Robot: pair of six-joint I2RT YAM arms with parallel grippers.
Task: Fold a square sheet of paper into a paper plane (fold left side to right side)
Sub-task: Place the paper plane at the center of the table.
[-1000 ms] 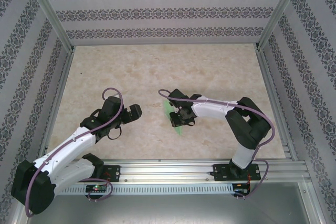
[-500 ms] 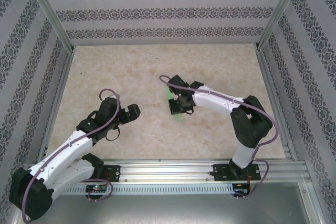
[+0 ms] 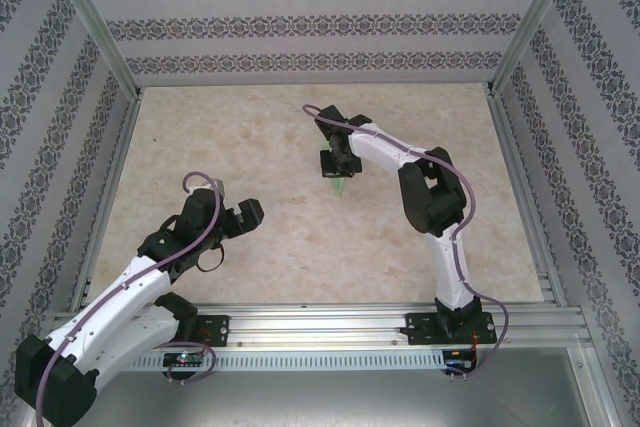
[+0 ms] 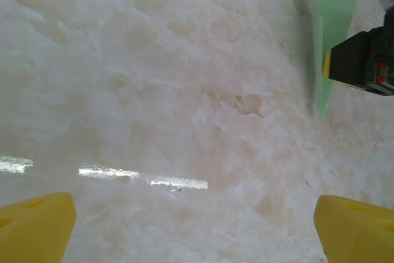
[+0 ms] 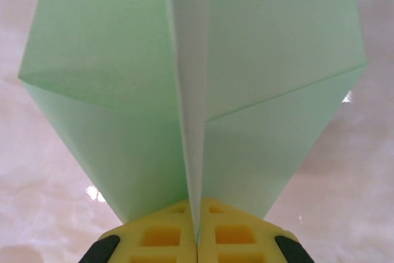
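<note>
Where a pale, marble-patterned table [image 3: 230,127] forms the floor of the cell, walls [image 3: 300,27] papered in grey ornamental bands close it on three sides. Aluminium posts [image 3: 95,22] stand at the corners, and a slotted rail [image 3: 330,317] along the near edge carries both arm bases. At left, the left gripper [image 3: 243,215] hangs well above bare tabletop, its yellow fingertips [image 4: 37,226] spread wide; a purple cable [image 3: 197,184] loops above its wrist. Right of centre, well apart from it, the right gripper [image 3: 337,165] reaches out on a long extended arm. Its yellow pads [image 5: 166,241] are pressed together on the paper plane [image 5: 265,90], pinching the centre crease at the narrow end. Two mint-green wings fan away from the pads, each crossed by a diagonal fold line. Whether the paper touches the table cannot be told.
</note>
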